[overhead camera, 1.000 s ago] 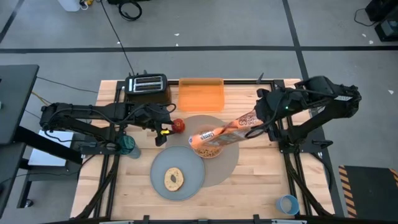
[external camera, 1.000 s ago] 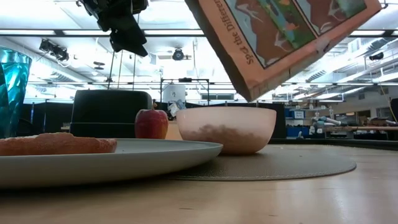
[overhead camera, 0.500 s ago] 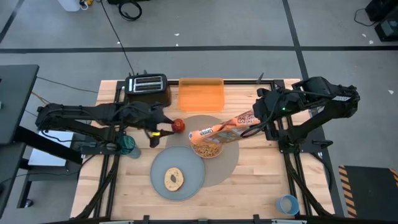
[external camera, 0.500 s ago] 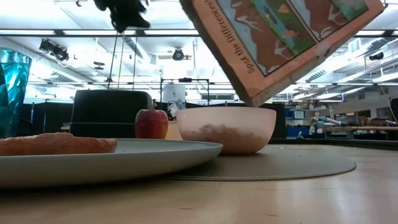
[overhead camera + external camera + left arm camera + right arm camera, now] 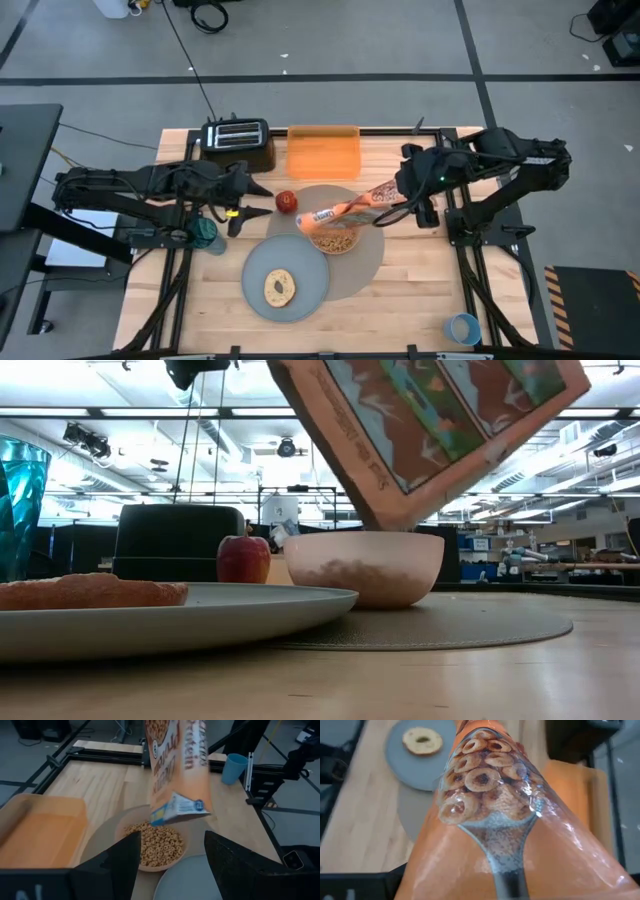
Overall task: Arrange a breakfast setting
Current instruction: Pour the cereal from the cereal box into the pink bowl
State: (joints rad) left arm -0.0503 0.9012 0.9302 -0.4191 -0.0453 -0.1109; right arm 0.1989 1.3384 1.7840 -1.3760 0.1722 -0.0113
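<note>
1. The right gripper (image 5: 398, 200) is clamped on the bottom end of an orange cereal box (image 5: 352, 208), which is tipped mouth-down over the pale pink bowl (image 5: 333, 238); the bowl already holds ring cereal (image 5: 155, 846).
2. The bowl sits on the large round taupe mat (image 5: 370, 262), and in the low view the box's open corner hangs just above the bowl's rim (image 5: 365, 540).
3. The grey round plate (image 5: 305, 290) overlaps the mat's left edge and carries the bagel (image 5: 279, 288).
4. The red apple (image 5: 287, 202) stands at the mat's far-left edge, between the bowl and the black toaster (image 5: 237, 138).
5. The left gripper (image 5: 243, 200) hovers left of the apple with its fingers (image 5: 112, 865) partly open and nothing between them.
6. A teal tumbler (image 5: 205, 234) stands beside the left arm, close to the plate.
7. The orange rectangular tray (image 5: 323, 152) lies behind the mat, right of the toaster.
8. The small blue cup (image 5: 462, 328) is well apart at the table's near-right corner.
</note>
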